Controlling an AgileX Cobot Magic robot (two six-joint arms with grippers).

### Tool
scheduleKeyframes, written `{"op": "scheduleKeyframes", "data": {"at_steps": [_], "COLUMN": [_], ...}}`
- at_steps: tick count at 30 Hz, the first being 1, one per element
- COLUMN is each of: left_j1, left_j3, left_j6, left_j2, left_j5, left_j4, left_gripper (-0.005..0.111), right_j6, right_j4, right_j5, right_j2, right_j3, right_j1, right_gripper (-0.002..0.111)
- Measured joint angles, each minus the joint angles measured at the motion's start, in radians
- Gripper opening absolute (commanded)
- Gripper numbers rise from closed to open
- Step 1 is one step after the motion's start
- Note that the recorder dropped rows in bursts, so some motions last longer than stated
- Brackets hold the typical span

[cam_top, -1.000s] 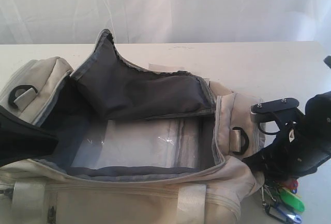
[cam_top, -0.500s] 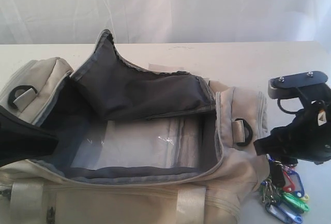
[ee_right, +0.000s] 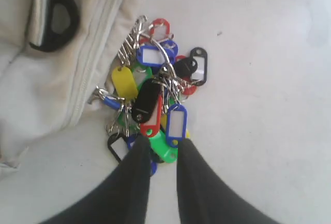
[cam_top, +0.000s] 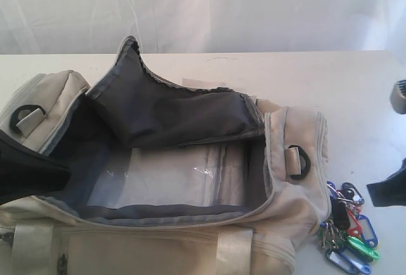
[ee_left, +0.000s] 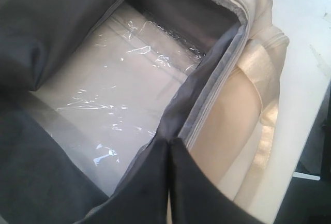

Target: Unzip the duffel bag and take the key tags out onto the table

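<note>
The beige duffel bag (cam_top: 158, 249) lies unzipped on the white table (cam_top: 355, 97), its dark grey lining showing. The key tags (cam_top: 347, 224) lie in a heap on the table against the bag's right end, and in the right wrist view the key tags (ee_right: 155, 100) show green, blue, red, yellow and black on metal rings. My right gripper (ee_right: 163, 146) is drawing away high above the table, right of the heap, its fingers closing, holding nothing; it shows only at the right border (cam_top: 384, 191). My left gripper (ee_left: 169, 142) is shut on the bag's grey rim, at the left (cam_top: 62, 174).
A clear-wrapped stiff panel (cam_top: 165, 180) covers the bag's floor. A black D-ring (cam_top: 297, 162) sits on the bag's right end. The white draped backdrop (cam_top: 203, 8) hangs behind the table. The table's near edge (ee_left: 305, 151) runs beside the bag.
My right gripper carried the key tags down beside the bag's right end, let them go, and drew back to the right. The left gripper stayed put.
</note>
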Motion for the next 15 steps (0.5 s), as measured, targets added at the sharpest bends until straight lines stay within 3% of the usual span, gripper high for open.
{"op": "scheduleKeyframes", "data": {"at_steps": [4,15], "left_j1": [0.0,0.0], "left_j3": [0.0,0.0], "left_j6": [0.003,-0.074], "left_j2": [0.0,0.0], "left_j5": [0.0,0.002], "left_j4": [0.029,0.062], "left_gripper": [0.0,0.0], "right_j6": [-0.028,-0.064], "right_j4": [0.0,0.002], "right_j5": [0.001,-0.115], "right_j2": [-0.126,-0.3], "right_j3": [0.0,0.078], "right_j1": [0.0,0.0], "right_gripper": [0.0,0.0]}}
